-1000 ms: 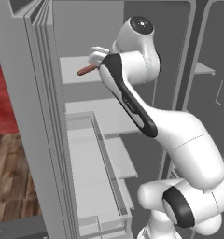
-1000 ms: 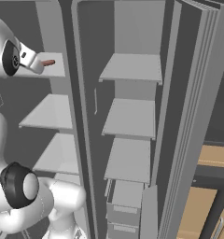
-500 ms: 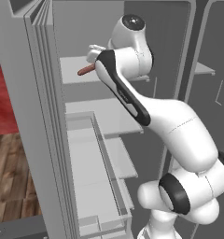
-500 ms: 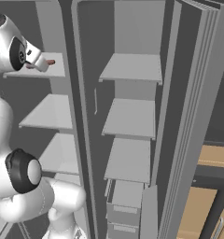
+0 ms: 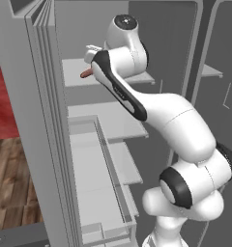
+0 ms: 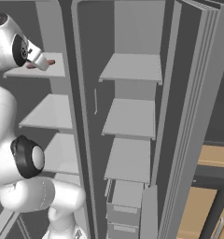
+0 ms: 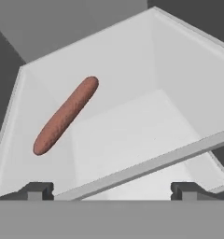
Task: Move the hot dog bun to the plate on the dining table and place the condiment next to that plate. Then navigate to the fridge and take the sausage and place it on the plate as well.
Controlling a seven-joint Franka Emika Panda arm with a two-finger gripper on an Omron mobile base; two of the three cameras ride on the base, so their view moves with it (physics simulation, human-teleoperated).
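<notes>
The fridge stands open in front of the base, its pale grey shelves stepping down both compartments, and the white arm rises from the base and bends over to the top shelf of the left compartment. There the gripper is held out at shelf level with its jaws wide apart, nothing between them; in the hand view the two dark fingertips sit far to either side at the bottom. The sausage lies loose on that top shelf, ahead of the gripper and off toward one fingertip, slanted across the view; its reddish end pokes out past the hand in the left base view. To do the pick well, the hand would likely need to shift sideways until the sausage sits centred between the fingers, roll so the fingers close across its thin width and not along its length, then clear the shelf's front lip before advancing. Compared with half a second ago, the elbow has risen and the hand has edged nearer the shelf, while the sausage has not moved.
</notes>
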